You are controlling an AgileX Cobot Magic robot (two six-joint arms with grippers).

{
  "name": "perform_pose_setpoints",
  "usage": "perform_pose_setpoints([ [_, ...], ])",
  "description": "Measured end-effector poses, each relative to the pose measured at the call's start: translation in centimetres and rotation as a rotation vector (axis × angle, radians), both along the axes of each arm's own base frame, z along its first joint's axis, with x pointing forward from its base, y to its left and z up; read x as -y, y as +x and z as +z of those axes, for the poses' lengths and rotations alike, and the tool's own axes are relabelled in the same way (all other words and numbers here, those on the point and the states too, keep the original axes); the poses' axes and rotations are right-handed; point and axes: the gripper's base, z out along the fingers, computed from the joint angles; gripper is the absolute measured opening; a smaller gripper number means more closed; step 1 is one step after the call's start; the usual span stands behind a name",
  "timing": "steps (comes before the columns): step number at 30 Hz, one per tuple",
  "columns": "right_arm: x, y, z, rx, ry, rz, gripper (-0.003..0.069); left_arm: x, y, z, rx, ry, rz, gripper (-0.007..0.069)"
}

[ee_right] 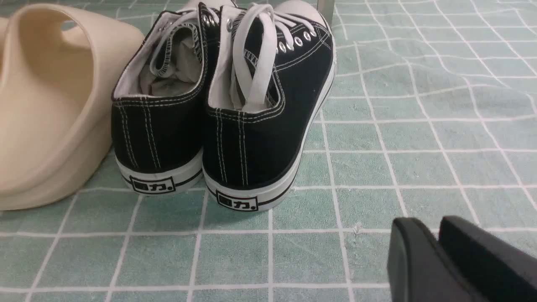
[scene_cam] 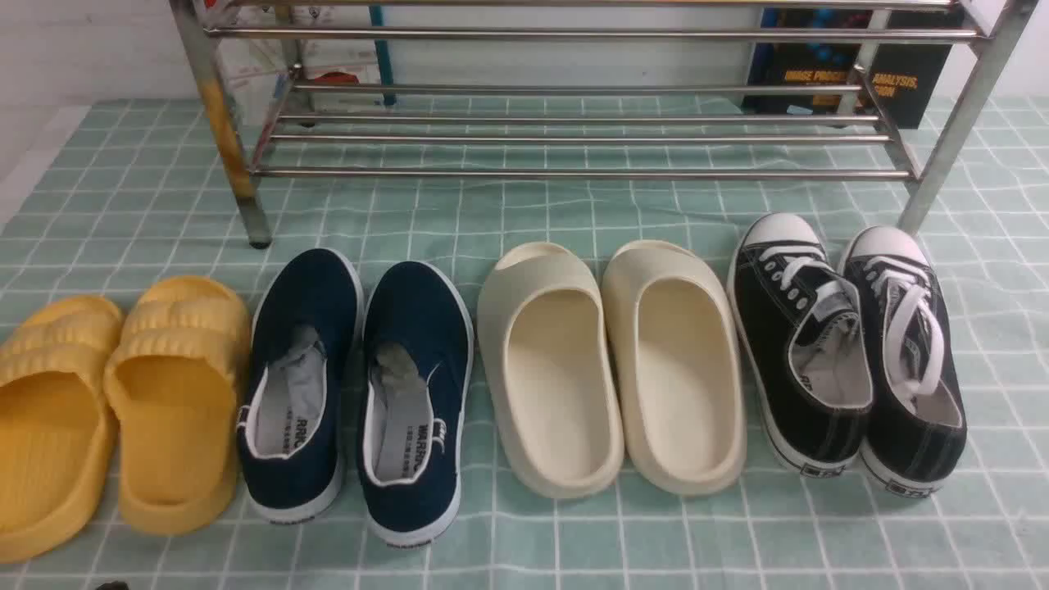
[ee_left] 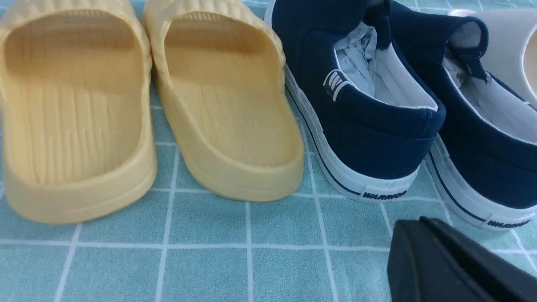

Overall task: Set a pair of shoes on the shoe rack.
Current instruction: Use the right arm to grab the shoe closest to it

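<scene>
Nearby, at the corner of its wrist view, we see the right gripper (ee_right: 436,235): two matte black fingers lying close together with nothing between them, well short of the sneaker heels. Of the left gripper (ee_left: 419,239) both black fingers show, cut off by the frame, their tips closed together; it holds nothing we can see. Beneath both lies a soft teal cloth (scene_cam: 524,541), gridded in white and lightly rumpled. On it four pairs stand in a row, heels toward us: ribbed yellow foam slides (scene_cam: 123,393), navy canvas slip-ons (scene_cam: 361,393), smooth cream slides (scene_cam: 615,369) and, farthest right, the pair of shoes (scene_cam: 848,352). They are black canvas with white laces, rounded white toe caps and striped soles, pressed side by side on the cloth. Their toes sit just before the right front leg of the shoe rack (scene_cam: 574,174), made of shiny steel tubes, with its left front leg (scene_cam: 225,139) stained yellow and its top cut off. Behind it a dark book (scene_cam: 819,74) is partly hidden.
</scene>
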Motion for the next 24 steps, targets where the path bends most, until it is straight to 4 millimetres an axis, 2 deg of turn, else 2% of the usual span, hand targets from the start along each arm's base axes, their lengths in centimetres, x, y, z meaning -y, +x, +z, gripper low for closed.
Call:
perform_pose_setpoints([
  [24,0.17,0.0,0.01,0.0,-0.05,-0.004,0.0141,0.0,0.0,0.0,0.0,0.0,0.0,-0.0003],
])
